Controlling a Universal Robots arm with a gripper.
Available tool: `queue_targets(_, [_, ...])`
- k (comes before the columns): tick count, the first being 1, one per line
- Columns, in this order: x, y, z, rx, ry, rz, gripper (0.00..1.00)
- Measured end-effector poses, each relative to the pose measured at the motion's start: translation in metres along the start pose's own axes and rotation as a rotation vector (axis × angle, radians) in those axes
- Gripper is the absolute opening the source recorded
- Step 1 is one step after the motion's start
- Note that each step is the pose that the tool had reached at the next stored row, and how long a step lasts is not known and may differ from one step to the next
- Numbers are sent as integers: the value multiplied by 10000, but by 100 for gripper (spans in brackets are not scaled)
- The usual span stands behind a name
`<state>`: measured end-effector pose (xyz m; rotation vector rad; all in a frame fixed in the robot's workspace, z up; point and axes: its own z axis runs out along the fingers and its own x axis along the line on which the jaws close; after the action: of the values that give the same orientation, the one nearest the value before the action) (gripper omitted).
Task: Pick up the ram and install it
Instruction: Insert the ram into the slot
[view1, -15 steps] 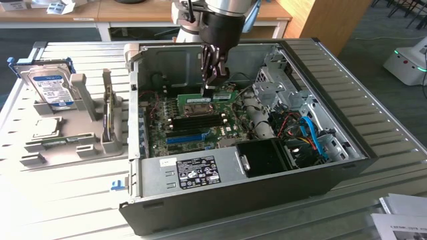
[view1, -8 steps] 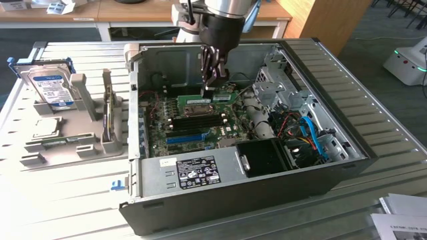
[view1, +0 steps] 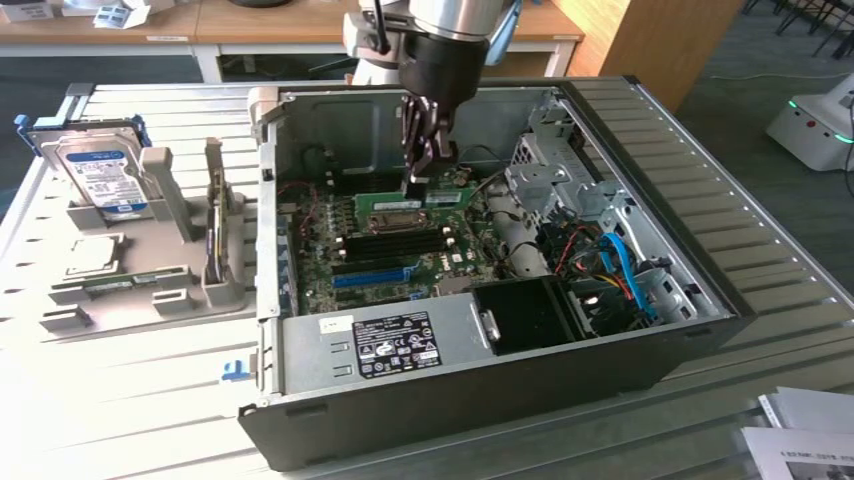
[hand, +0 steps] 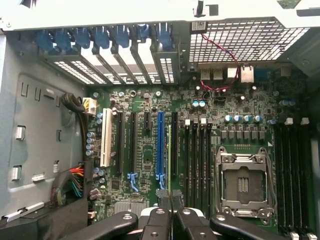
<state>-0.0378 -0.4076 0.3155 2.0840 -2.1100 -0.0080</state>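
In the exterior view the pincer (view1: 422, 183) reaches down into the open computer case (view1: 601, 375). It is clamped on the top edge of the ram (view1: 384, 203), which hangs lengthwise close over the motherboard (view1: 314, 280).

In the wrist view the ram shows edge-on as a thin green strip. It is pinched between the fingers (hand: 161, 199) and lies between the blue slot (hand: 160, 145) and a black slot (hand: 174, 145). Whether it touches the board cannot be told.

I work over a pale, ribbed metal table (view1: 147, 420). An open computer case (view1: 534, 390) lies on it across the middle, open face up. Just beside the case, on the exterior view's left, sits a grey moulded holder (view1: 134, 300) and, nearer the case's corner, a small blue clip (view1: 236, 371). Printed papers (view1: 801, 440) (partly cut off) lie at the lower right.
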Motion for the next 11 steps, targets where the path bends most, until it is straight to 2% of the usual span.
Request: queue_targets(11, [-8,-8,65,9,7,2,12])
